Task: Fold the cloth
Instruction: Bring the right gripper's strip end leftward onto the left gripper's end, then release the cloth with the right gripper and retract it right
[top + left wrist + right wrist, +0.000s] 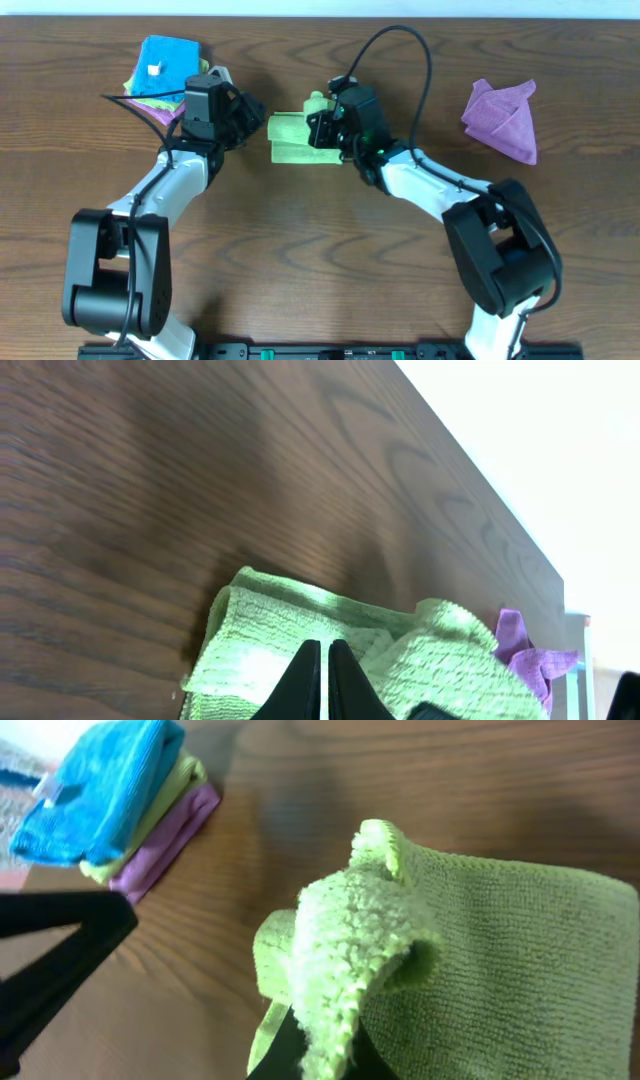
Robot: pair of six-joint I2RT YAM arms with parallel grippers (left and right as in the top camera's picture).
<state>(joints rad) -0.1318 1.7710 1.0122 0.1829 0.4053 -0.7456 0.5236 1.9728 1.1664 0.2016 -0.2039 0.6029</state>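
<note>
The lime-green cloth [290, 142] lies folded into a small rectangle at the middle of the table. My right gripper [321, 128] is at its right end and is shut on a raised, bunched corner of the cloth [345, 945], with its fingers [318, 1055] mostly hidden under the fabric. My left gripper [252, 126] is at the cloth's left edge. In the left wrist view its fingers [325, 647] are pressed together with nothing seen between them, tips over the cloth [255, 635].
A stack of folded cloths with a bright blue one on top [165, 62] sits at the back left, also in the right wrist view [95, 790]. A crumpled purple cloth [503, 118] lies at the back right. The table's far edge is close behind.
</note>
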